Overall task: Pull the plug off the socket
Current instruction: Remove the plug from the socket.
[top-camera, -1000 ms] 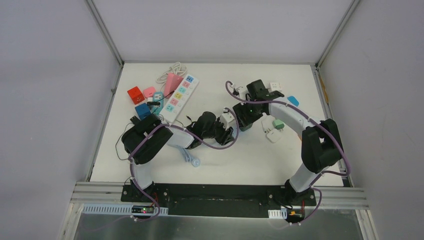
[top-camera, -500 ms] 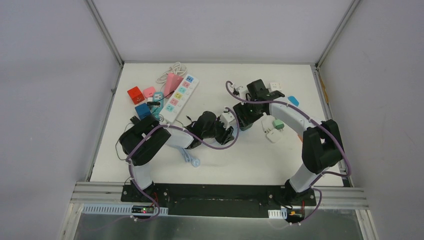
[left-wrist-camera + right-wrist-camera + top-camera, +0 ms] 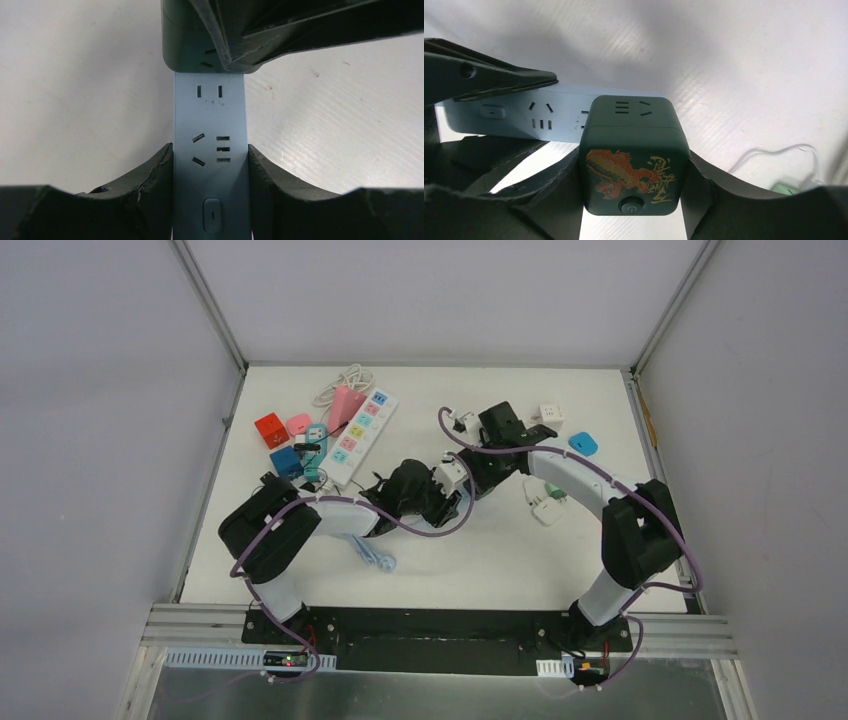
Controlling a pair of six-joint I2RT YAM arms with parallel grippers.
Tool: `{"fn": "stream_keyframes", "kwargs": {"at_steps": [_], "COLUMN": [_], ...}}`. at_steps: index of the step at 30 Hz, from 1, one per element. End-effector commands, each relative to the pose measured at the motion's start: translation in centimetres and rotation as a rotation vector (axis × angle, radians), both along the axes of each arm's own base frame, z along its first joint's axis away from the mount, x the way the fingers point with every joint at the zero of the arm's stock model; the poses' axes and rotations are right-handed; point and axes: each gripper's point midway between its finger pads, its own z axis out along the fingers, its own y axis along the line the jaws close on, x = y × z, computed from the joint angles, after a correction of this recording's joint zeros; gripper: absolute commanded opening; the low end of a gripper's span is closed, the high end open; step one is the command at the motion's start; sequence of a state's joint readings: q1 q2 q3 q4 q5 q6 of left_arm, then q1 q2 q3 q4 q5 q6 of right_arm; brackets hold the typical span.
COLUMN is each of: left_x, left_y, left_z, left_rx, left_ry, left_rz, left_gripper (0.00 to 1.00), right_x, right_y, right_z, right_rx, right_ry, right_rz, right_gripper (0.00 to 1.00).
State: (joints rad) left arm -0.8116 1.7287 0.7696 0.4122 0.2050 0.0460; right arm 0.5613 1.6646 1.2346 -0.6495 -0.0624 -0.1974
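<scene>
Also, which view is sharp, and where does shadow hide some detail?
Top external: soft even light, sharp, but things small. Left wrist: power strip sharp, green cube socket dim in shadow. Right wrist: the cube's dragon print crisp, shadow over the table behind.

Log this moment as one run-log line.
left gripper: shut on power strip | right gripper: shut on cube plug | cube plug: appears seated at power strip's end, not yet pulled off

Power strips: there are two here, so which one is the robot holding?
The plain pale strip in the middle, clamped by the left gripper, with a dark cube plug on its end. The coloured-socket strip lies untouched far left.
</scene>
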Motion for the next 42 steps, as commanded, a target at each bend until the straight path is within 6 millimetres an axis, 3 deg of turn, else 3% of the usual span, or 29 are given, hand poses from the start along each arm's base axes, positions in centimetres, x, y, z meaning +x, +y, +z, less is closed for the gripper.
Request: {"fn": "stream_keyframes", "kwargs": {"at_steps": [1,4,6,12,16,20,24,30,33,38,42], "left_x": [-0.4,-1.1,-1.3,-1.3,-1.0,-1.1,-1.2,-2.2,-2.3,-2.3,-2.9], "left_y": [3.3,2.9,2.4,0.5,0.2,0.2,0.4,1.1,2.0,4.2,4.9], "left_z": [-1.1,-1.3,-1.1,-0.1,1.1,3.4,4.7,7.8,9.8,12.3,12.9], "left_rx": [0.121,0.099,0.068,-0.004,-0.033,-0.104,-0.128,-0.255,-0.325,-0.463,-0.558], "left_ry": [0.035,0.047,0.057,0.092,0.069,0.045,0.009,-0.053,-0.052,0.042,0.208], "left_rz": [0.055,0.021,0.004,-0.026,-0.027,-0.007,-0.013,-0.014,0.018,0.118,0.148], "left_gripper": [0.00,0.00,0.00,0.00,0.00,0.26,0.56,0.89,0.99,0.99,0.99], "right_x": [-0.3,-2.2,-3.1,-3.8,-3.2,-2.4,-2.6,-3.3,-3.7,-4.0,-4.0], "right_y": [-1.8,0.2,1.0,2.9,2.3,0.5,0.7,1.1,1.5,2.0,2.2], "right_z": [2.1,4.3,5.0,3.0,1.9,1.4,1.6,1.5,1.4,1.8,2.9], "right_rx": [0.077,0.393,0.479,0.270,0.230,0.220,0.231,0.240,0.229,0.249,0.281], "right_ry": [0.043,0.204,0.259,0.158,0.167,0.181,0.181,0.189,0.168,0.110,0.030], "right_rz": [0.065,0.092,0.113,0.188,0.144,0.093,0.114,0.170,0.217,0.293,0.341], "right_gripper": [0.00,0.00,0.00,0.00,0.00,0.00,0.00,0.00,0.00,0.00,0.00]}}
